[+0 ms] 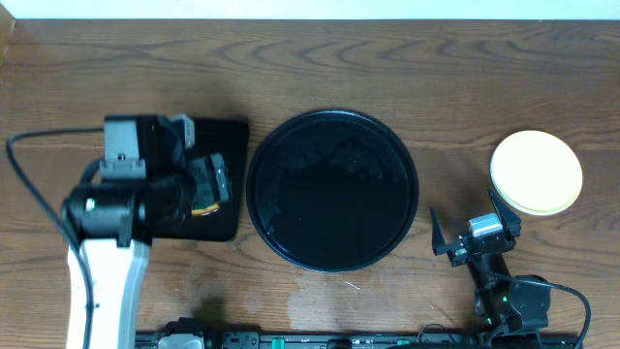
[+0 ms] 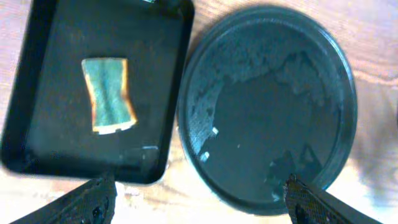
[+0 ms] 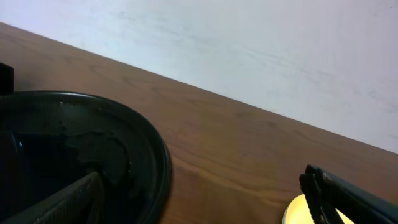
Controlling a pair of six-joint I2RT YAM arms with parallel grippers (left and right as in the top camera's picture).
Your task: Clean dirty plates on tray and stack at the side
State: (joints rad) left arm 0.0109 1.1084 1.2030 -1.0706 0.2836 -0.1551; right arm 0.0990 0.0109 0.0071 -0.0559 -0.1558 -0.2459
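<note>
The round black tray (image 1: 332, 189) lies mid-table with no plates on it, only a wet film on its floor (image 2: 267, 106). The plates (image 1: 536, 173) sit to its right on the wood, a pale yellow one on top with another rim showing under its near edge. My left gripper (image 1: 218, 179) hangs open above the rectangular tray, holding nothing (image 2: 201, 200). My right gripper (image 1: 470, 218) is open and empty, low between the round tray (image 3: 124, 155) and the yellow plate (image 3: 297, 213).
A narrower black rectangular tray (image 2: 37, 124) at the left holds a green-and-yellow sponge (image 2: 109, 94). A pale wall (image 3: 249, 43) runs behind the table's far edge. Cables trail along the front edge by both arm bases.
</note>
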